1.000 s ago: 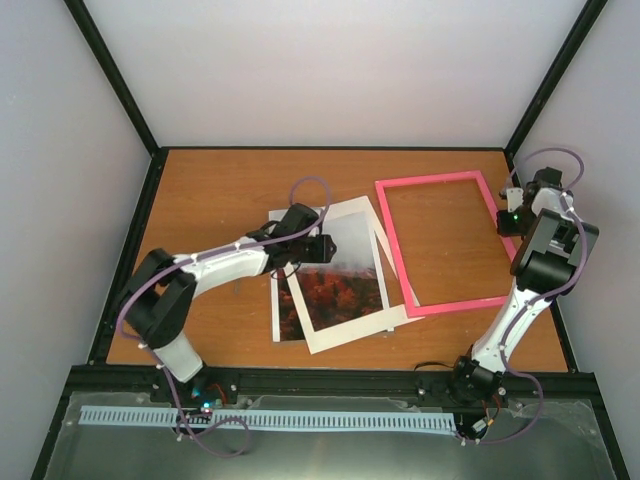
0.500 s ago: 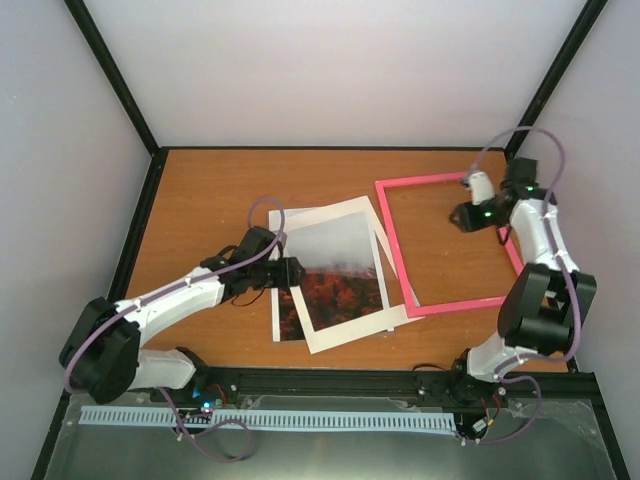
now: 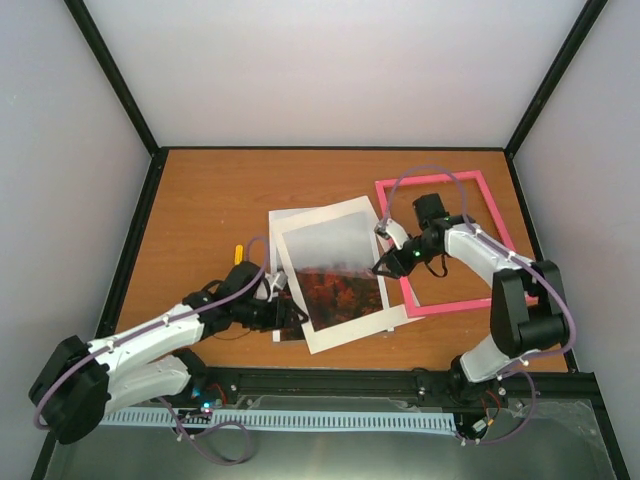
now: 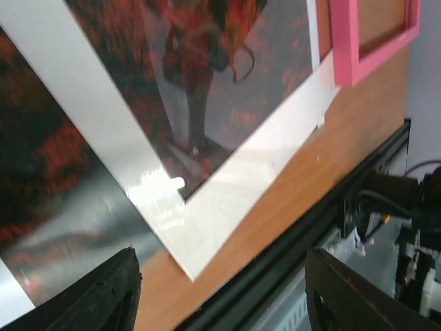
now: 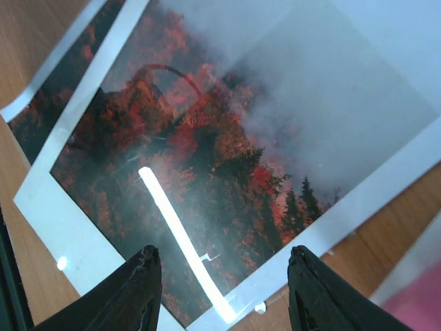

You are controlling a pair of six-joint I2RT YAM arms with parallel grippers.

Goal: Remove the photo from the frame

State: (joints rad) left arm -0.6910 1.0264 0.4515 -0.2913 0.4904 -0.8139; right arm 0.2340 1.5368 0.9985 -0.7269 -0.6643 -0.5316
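The photo [image 3: 338,272], misty sky above red trees, lies flat mid-table under a white mat [image 3: 350,326] and sticks out past the mat's left side. The pink frame [image 3: 455,304] lies to the right with bare table showing through it. My left gripper [image 3: 290,315] is open and empty at the photo's near-left corner. In the left wrist view the gripper [image 4: 220,296] hovers over the mat corner [image 4: 200,234]. My right gripper [image 3: 383,265] is open and empty over the mat's right edge. In the right wrist view it [image 5: 224,289] is above the photo [image 5: 227,158].
A small yellow-handled screwdriver [image 3: 238,253] lies left of the photo. The frame's corner shows in the left wrist view [image 4: 358,41] and a blurred bit of its side in the right wrist view [image 5: 420,310]. The black table rail [image 3: 330,380] runs along the near edge.
My left gripper has pulled back from the photo's left edge to its near-left corner. My right arm has swung left from the frame's far-right corner, across the frame, to the mat's right edge.
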